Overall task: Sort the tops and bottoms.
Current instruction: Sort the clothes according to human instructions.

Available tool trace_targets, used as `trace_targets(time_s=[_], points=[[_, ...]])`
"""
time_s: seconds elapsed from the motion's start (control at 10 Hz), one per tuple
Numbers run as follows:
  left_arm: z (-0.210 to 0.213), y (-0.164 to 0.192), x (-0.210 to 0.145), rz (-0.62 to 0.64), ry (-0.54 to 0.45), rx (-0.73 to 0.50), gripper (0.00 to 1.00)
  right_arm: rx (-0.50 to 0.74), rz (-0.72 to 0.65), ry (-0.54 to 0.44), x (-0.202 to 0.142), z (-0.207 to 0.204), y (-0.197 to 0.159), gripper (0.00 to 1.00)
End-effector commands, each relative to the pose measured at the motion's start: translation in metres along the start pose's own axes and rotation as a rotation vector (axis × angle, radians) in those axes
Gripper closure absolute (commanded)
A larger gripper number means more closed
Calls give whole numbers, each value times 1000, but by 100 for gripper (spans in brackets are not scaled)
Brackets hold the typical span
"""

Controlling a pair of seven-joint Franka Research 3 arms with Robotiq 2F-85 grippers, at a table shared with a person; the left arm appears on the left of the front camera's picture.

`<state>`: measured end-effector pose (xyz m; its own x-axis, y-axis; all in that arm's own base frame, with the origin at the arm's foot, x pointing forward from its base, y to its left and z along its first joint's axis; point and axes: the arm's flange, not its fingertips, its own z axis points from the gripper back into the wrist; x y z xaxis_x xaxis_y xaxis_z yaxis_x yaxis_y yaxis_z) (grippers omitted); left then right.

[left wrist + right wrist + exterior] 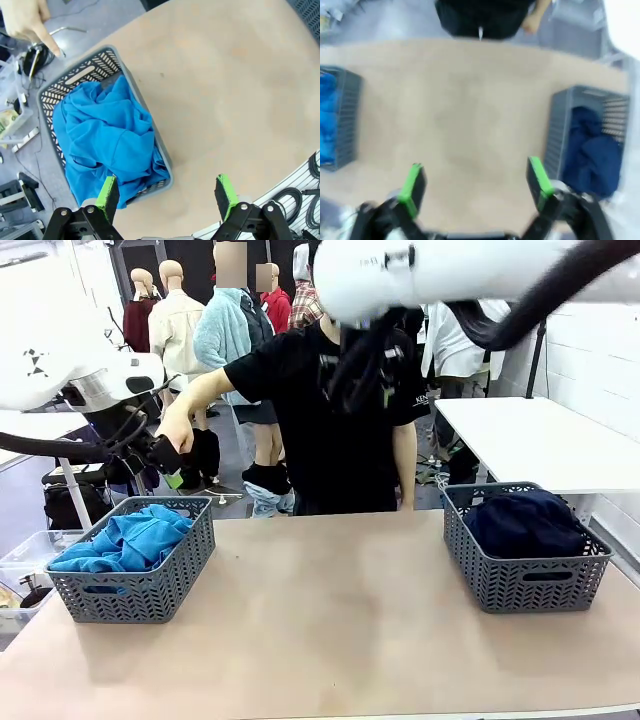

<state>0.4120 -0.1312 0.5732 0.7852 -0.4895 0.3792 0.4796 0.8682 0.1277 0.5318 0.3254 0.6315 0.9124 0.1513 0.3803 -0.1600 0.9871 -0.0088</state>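
**Both pincers spread wide and empty above sorted baskets**

The left gripper (167, 197) hangs with its green pads far apart and nothing between them, high over the near edge of the table (235, 85). Its fingers frame one corner of the left basket (50, 97) below. The right gripper (476, 187) is likewise released, its pads wide apart and empty, looking down on the middle of the bare tabletop between the two baskets; that picture is blurred.

The tops (128, 538) lie bunched in the grey mesh basket at the robot's left end of the table. They are bright blue, crumpled together, and rise a little above the rim. From the left wrist they fill most of the basket, with a strip of the mesh wall bare at one end. How many shirts make up the heap cannot be told.

The bottoms (525, 522) sit in the matching right basket (520, 585) at the other end of the table. They form a dark navy mound that stands above the rim. The right wrist view shows them toward the basket's near end, with grey wall showing beside them.

The two baskets stand well apart, with tan tabletop between them.

A person in a black T-shirt (320, 420) stands at the far side of the table, near its middle. One hand (175, 425) reaches out above and behind the left basket, clear of the left arm. The other arm hangs down at the person's side.
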Motion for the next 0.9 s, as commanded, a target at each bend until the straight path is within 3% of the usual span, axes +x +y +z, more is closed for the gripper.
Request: trace_targets(time_s=[0.0, 0.1, 0.2, 0.8], points=[[-1, 4, -11, -20, -50, -4, 0, -20, -79, -59, -280, -114, -93, 0], [0, 0, 0, 0, 0, 0, 0, -9, -56, -80, -273, -106, -92, 0], [0, 0, 0, 0, 0, 0, 0, -7, -24, 4, -29, -21, -8, 0], [0, 0, 0, 0, 0, 0, 0, -7, -24, 4, -29, -21, -8, 0]])
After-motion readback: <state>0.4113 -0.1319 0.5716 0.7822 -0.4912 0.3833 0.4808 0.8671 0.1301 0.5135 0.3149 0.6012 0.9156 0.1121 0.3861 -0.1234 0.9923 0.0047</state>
